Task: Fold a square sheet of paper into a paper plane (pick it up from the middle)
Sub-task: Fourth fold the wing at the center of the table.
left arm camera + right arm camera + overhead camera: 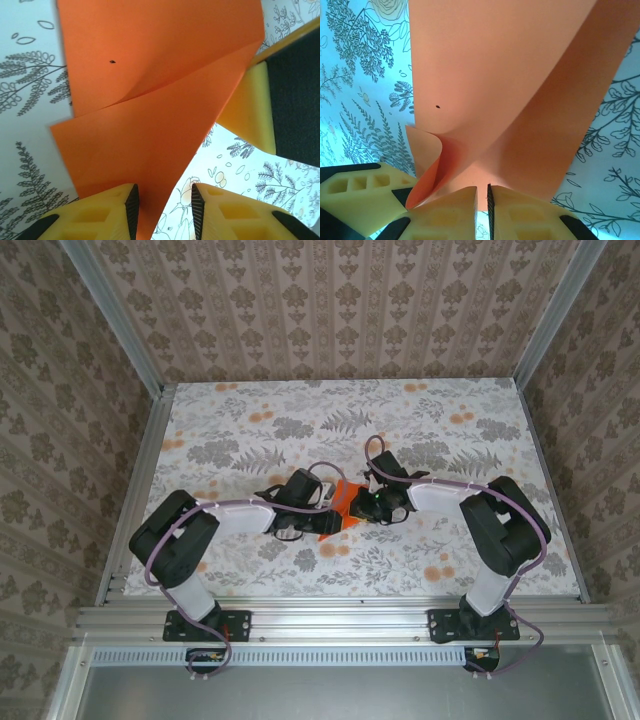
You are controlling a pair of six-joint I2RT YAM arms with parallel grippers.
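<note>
L gripper point(164, 191) is spread, w/ an edge of the orange paper point(150, 100) running thru the gap, not squeezed. The sheet is creased and curling, at mid-table point(200, 430) btwn both grippers. R gripper point(488, 189) is part open, the sheet's near edge between its fingers.

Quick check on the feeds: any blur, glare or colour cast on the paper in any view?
Top external: evenly lit and sharp, though the paper is small in frame. Left wrist: creases crisp, the paper's left edge slightly smeared, table washed out bright. Right wrist: strong blue cast on the table, paper looks paler, no glare.
</note>
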